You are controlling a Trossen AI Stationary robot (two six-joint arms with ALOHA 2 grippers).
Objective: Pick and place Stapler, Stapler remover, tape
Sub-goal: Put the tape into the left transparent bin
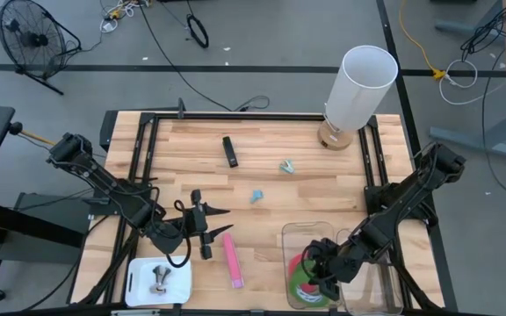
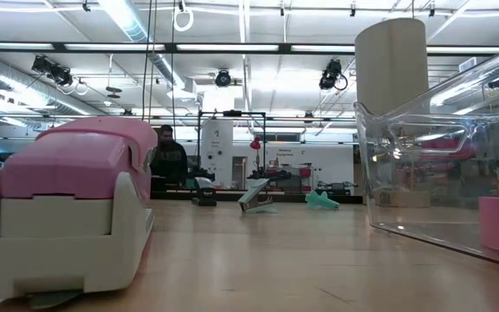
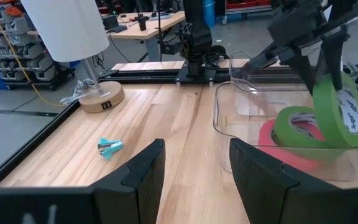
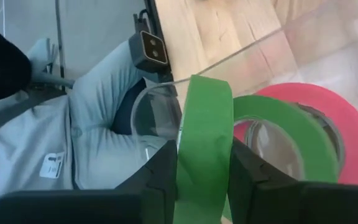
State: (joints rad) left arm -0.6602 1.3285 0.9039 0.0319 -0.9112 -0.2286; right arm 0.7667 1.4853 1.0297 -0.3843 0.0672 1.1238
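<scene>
No text could be read anywhere. Small dark print marked the inner core of the upright green tape roll (image 3: 340,109), and a white tag (image 4: 53,164) showed on grey fabric, both illegible.

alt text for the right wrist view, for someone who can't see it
The right tool grips an upright green ring-shaped tape roll over a clear plastic bin. Inside the bin, a second green tape roll lies on a red-pink one.
</scene>
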